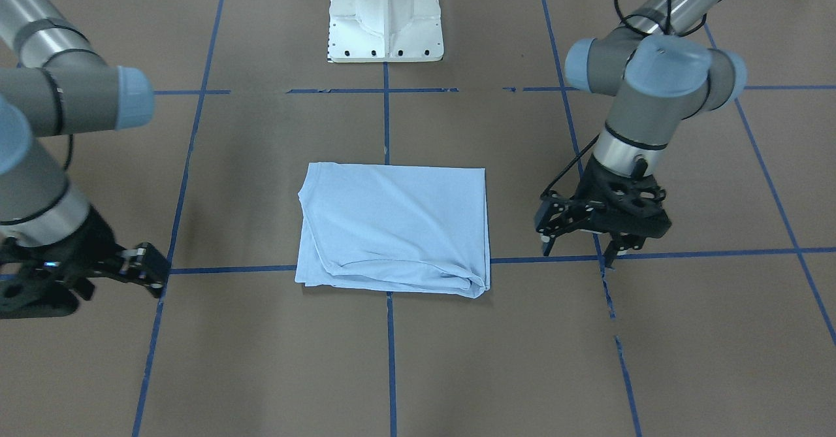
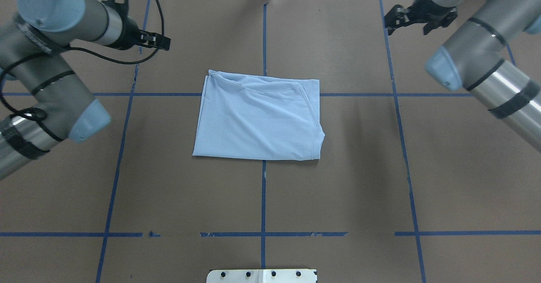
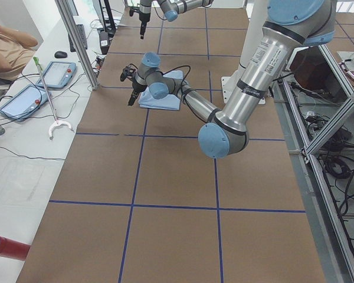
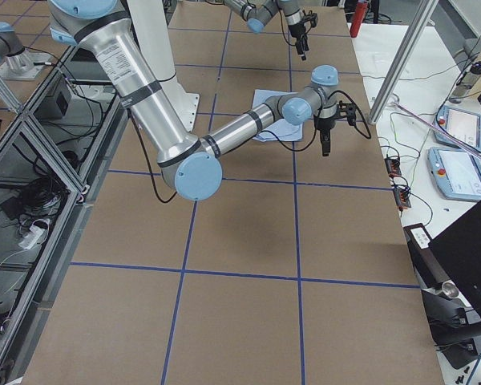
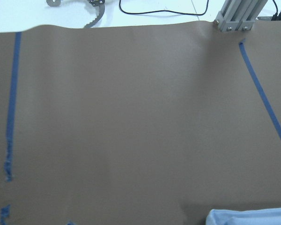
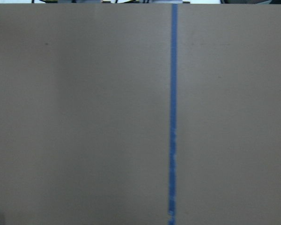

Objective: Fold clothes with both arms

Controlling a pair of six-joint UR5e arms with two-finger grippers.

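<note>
Lying folded into a rectangle on the brown table [image 1: 261,358], T-shirt [image 1: 392,225] untouched; left gripper [image 1: 578,257] and right gripper [image 2: 406,29] flanked it, fingers apart, empty

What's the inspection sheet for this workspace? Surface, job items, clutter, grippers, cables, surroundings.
Surface: brown paper-covered table with a blue tape grid, lying flat.
Job's things: light-blue T-shirt folded into a rectangle at centre; neither gripper touches it.
Clutter: nothing seen on the table.
Grippers: left gripper open, empty, beside the shirt; right gripper open, empty, well apart from it.
Cables: black cable loops along the left arm, off the shirt.
Surroundings: white pedestal base; teach pendant on the side bench.
</note>
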